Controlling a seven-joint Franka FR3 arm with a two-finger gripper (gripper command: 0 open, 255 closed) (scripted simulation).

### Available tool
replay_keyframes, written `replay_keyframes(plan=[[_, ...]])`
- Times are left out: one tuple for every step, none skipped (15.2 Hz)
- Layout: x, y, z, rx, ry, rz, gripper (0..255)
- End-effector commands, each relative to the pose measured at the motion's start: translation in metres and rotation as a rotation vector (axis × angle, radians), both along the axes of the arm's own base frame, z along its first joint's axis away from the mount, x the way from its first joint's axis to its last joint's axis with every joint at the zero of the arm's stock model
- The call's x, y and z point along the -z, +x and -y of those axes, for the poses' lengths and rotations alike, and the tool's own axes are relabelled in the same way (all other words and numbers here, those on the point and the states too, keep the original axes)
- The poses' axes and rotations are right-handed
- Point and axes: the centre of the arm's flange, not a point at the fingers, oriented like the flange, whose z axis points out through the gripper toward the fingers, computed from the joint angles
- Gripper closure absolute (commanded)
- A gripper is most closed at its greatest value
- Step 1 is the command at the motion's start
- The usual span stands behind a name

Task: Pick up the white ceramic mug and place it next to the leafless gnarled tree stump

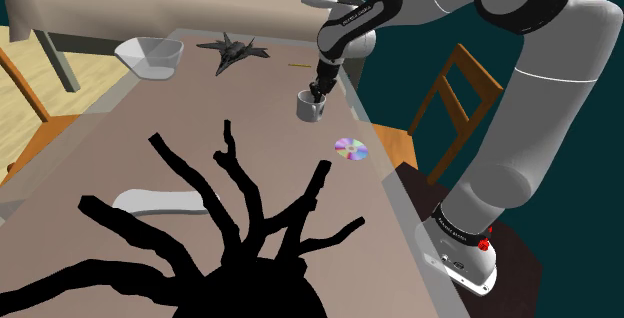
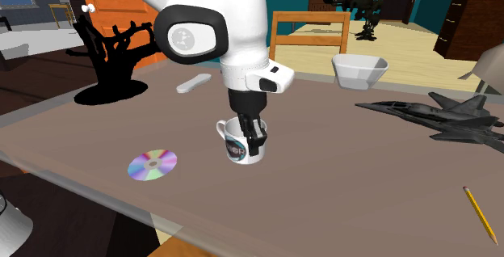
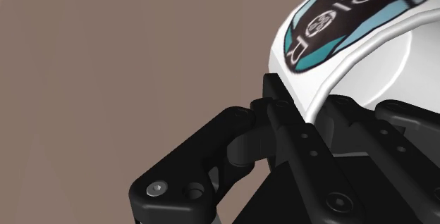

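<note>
The arm (image 1: 545,96) was built of thick, rounded white shells with dark grey joints between them. A black band (image 1: 452,228) with small white lettering circled its lowest link, and another sat near the wrist. A small red part (image 1: 485,244) stood on the white foot plate (image 1: 462,269). The gripper (image 2: 252,138) was black throughout, its fingers (image 3: 282,127) blocky, its linkages set with round screw heads (image 3: 159,187).

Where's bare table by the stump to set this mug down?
Bare tabletop lies between the stump, the disc and the flat white piece; more between the mug and the bowl. Crowded right under the stump's spreading branches.
</note>
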Motion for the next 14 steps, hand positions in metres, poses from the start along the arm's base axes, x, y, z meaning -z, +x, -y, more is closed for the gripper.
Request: replay_keyframes(plan=[[0.0, 0.0, 0.0, 0.0, 0.0, 0.0, 255], [0.0, 0.0, 0.0, 0.0, 0.0, 0.0, 255], [0.0, 0.0, 0.0, 0.0, 0.0, 0.0, 255], [0.0, 0.0, 0.0, 0.0, 0.0, 0.0, 255], [0.0, 0.0, 0.0, 0.0, 0.0, 0.0, 255], [-0.005, 0.0, 0.0, 0.0, 0.0, 0.0, 255], [-0.01, 0.0, 0.0, 0.0, 0.0, 0.0, 255], [-0.016, 0.0, 0.0, 0.0, 0.0, 0.0, 255], [-0.021, 0.0, 0.0, 0.0, 0.0, 0.0, 255], [-0.026, 0.0, 0.0, 0.0, 0.0, 0.0, 255], [-0.032, 0.0, 0.0, 0.0, 0.0, 0.0, 255], [-0.037, 0.0, 0.0, 0.0, 0.0, 0.0, 255], [-0.042, 0.0, 0.0, 0.0, 0.0, 0.0, 255], [-0.047, 0.0, 0.0, 0.0, 0.0, 0.0, 255]])
